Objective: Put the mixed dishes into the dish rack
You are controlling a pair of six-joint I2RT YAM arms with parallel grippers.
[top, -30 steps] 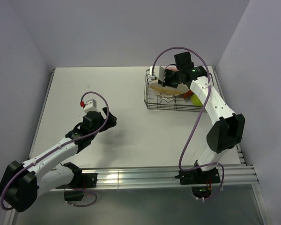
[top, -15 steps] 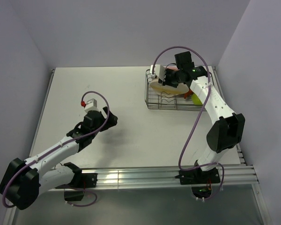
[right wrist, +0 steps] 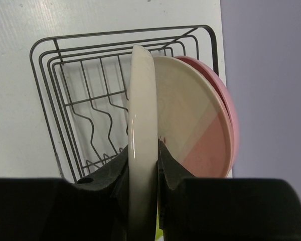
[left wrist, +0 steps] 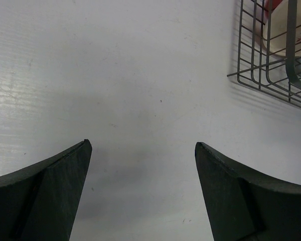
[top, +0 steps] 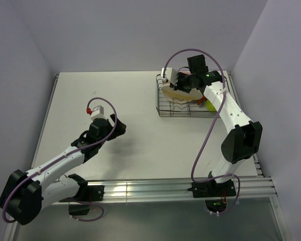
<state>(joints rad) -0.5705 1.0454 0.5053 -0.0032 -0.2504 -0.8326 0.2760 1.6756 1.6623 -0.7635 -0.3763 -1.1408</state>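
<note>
Over the dish rack, right hand narrow on the rim of a cream plate; left hand wide, empty.

robot lab cell: white table boxed by plain lilac walls.

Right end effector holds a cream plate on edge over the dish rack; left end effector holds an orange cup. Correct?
No: the left end effector holds nothing; the left wrist view shows its jaws open over the table. The right end effector does hold the cream plate on edge over the dish rack.
</note>
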